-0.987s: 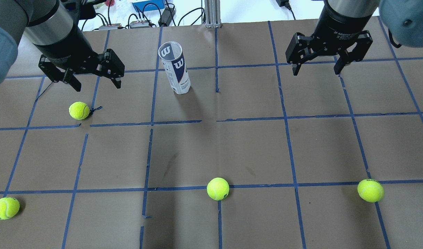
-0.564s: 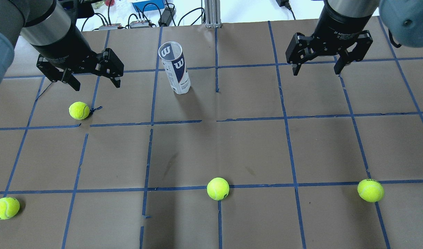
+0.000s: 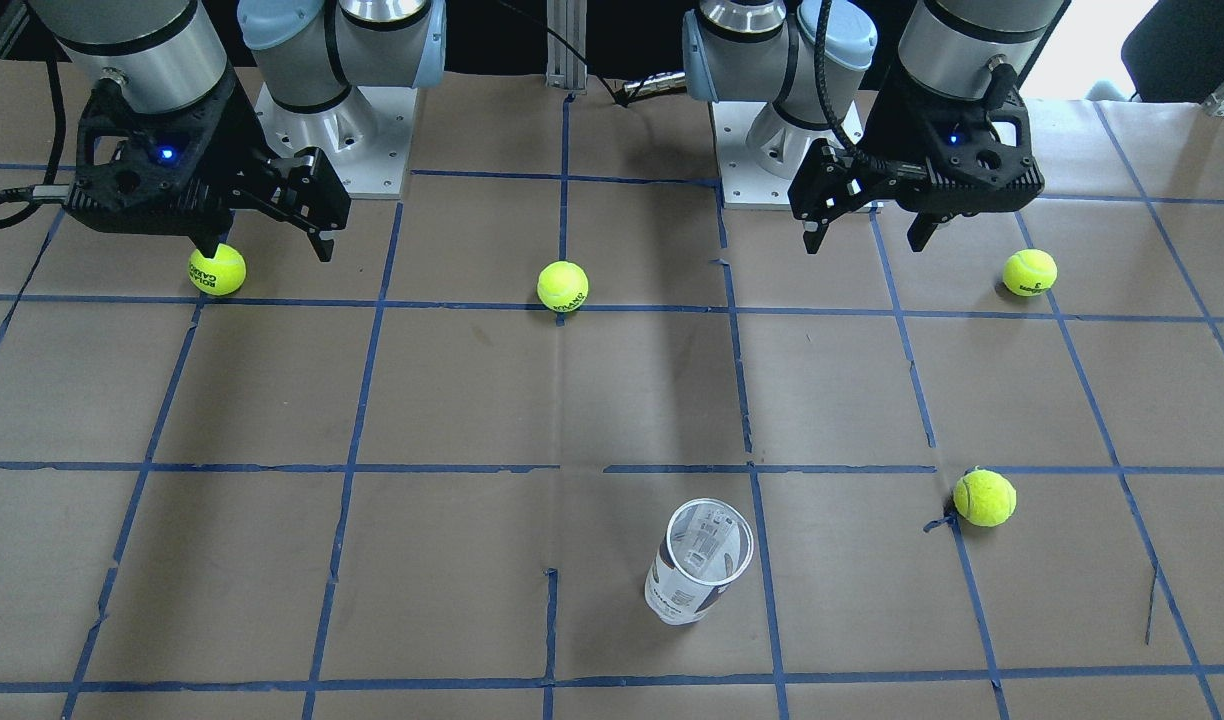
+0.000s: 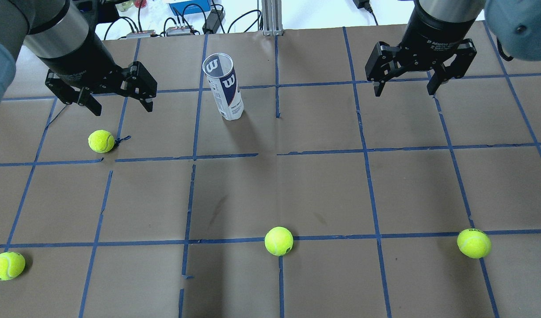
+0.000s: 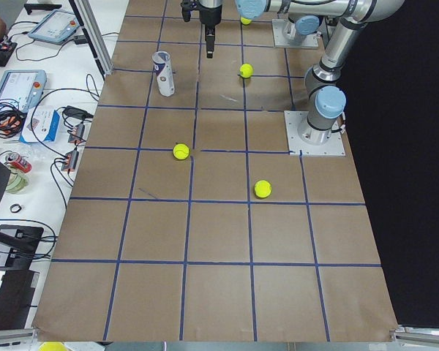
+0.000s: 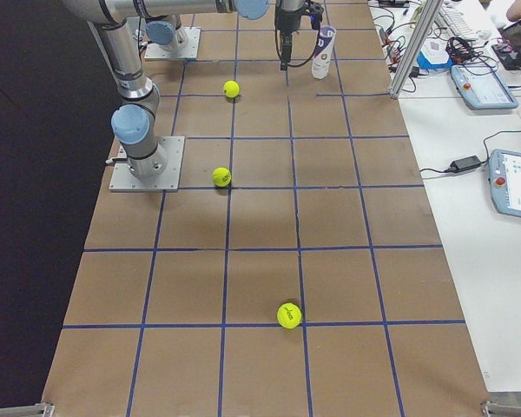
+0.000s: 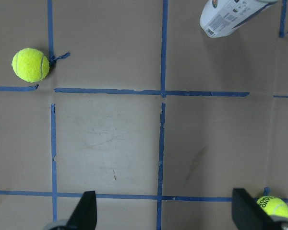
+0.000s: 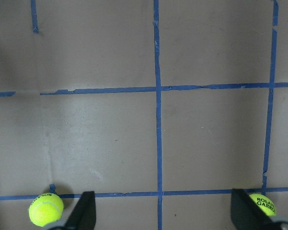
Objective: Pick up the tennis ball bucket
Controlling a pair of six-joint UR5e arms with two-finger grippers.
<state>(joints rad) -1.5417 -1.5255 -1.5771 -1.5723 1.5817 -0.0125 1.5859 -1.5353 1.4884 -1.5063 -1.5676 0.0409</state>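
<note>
Four yellow-green tennis balls lie scattered on a bench (image 4: 323, 190) covered in brown paper and ruled into squares with blue tape (image 4: 412, 149); in the overhead view, one ball (image 4: 101, 141) sits toward the far left, touching a curled loose tape end (image 4: 122, 139); three more rest along the near tape line, a far-left ball (image 4: 6, 266), a centre ball (image 4: 279, 241) and a right ball (image 4: 474, 243); beyond the bench's far edge, black cables and power adapters (image 4: 182, 30) trail over a white surface beside an aluminium post (image 4: 270, 17); seen from the side, a tablet-style pendant (image 6: 514, 182) and a second pendant (image 6: 482, 85) lie on a white side table (image 6: 478, 261).
</note>
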